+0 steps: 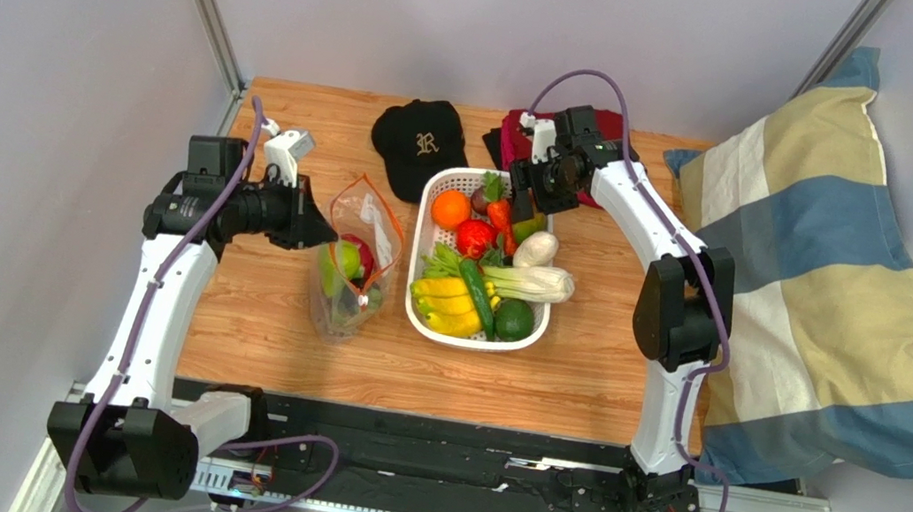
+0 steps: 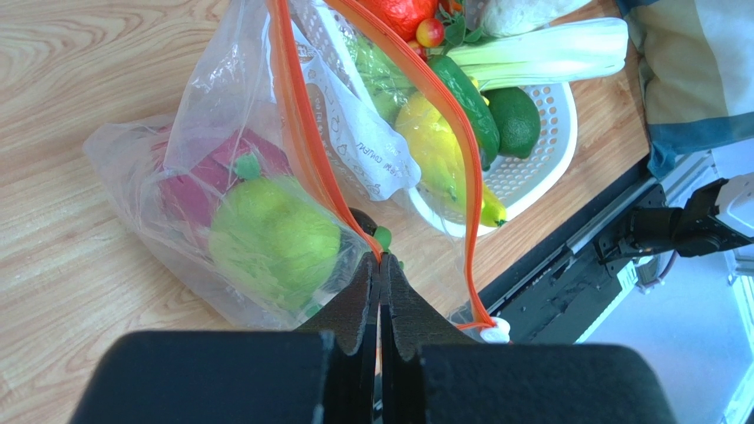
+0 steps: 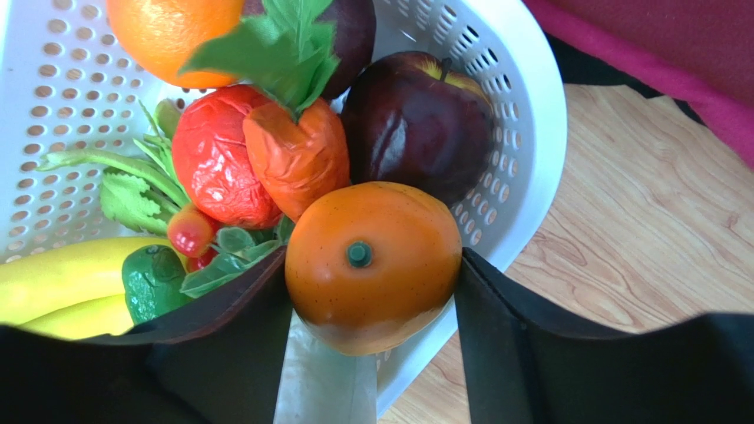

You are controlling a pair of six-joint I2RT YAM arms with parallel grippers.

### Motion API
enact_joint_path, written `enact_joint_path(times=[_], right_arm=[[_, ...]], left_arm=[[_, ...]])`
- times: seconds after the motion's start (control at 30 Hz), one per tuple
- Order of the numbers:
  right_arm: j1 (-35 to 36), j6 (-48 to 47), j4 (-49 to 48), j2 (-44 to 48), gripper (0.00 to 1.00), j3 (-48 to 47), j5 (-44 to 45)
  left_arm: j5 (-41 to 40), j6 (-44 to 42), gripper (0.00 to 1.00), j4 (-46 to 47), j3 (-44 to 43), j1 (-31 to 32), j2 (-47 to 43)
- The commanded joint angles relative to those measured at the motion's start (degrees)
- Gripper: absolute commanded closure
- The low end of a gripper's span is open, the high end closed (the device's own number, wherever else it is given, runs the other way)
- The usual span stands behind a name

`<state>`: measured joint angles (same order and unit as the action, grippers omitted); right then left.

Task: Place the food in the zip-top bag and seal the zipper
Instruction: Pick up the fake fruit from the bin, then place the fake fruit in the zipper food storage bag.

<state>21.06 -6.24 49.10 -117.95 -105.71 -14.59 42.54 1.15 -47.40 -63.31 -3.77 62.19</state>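
Observation:
The clear zip-top bag (image 1: 354, 262) lies left of the white basket (image 1: 421, 311), its mouth open. Through the plastic I see a round green fruit (image 2: 270, 238), the pink dragon fruit (image 2: 199, 181) and a small dark fruit (image 2: 361, 218). My left gripper (image 2: 380, 261) is shut on the red-orange zipper strip (image 2: 296, 132) at the bag's mouth; the pale tab (image 2: 496, 331) sits at the strip's end. My right gripper (image 3: 372, 256) is shut on the orange-green mango (image 3: 380, 291), held over the basket's far right corner (image 3: 522, 150). In the top view this gripper (image 1: 523, 201) hangs above the basket.
The basket holds yellow bananas (image 1: 449, 302), white-stemmed greens (image 1: 539, 281), an orange (image 1: 450, 207), a red tomato (image 3: 212, 159), a dark apple (image 3: 416, 124) and a lime (image 1: 515, 321). A black cap (image 1: 418, 137) and maroon cloth (image 1: 517, 131) lie behind. A striped pillow (image 1: 808, 279) fills the right.

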Motion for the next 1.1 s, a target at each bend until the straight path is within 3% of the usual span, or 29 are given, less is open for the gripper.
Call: enact_joint_path(times=[0.0,0.2,0.53,0.87,1.07], right_arm=[[-0.4,0.62,0.12,4.21,0.48,-3.27,-0.88],[-0.4,2.28,-0.58,9.49,0.61,-5.12,-4.3],[4.42,15.11,-11.74,18.63,0.71,-4.5,-25.82],[20.41,18.29,-25.7,17.32,0.71,0.68,-22.95],[25.08,14.51,-24.14,9.68,0.71,-2.83,-19.78]], left_arm=[[0.61,-0.18,1.0,0.9,-2.79,0.08,-0.32],[1.05,0.17,1.0,1.08,-2.79,0.08,-0.23],[2.63,2.98,1.0,2.22,-2.7,0.08,-0.23],[4.65,5.09,1.0,3.19,-2.26,0.17,-0.85],[5.88,6.59,1.0,4.42,-1.73,0.17,-1.2]])
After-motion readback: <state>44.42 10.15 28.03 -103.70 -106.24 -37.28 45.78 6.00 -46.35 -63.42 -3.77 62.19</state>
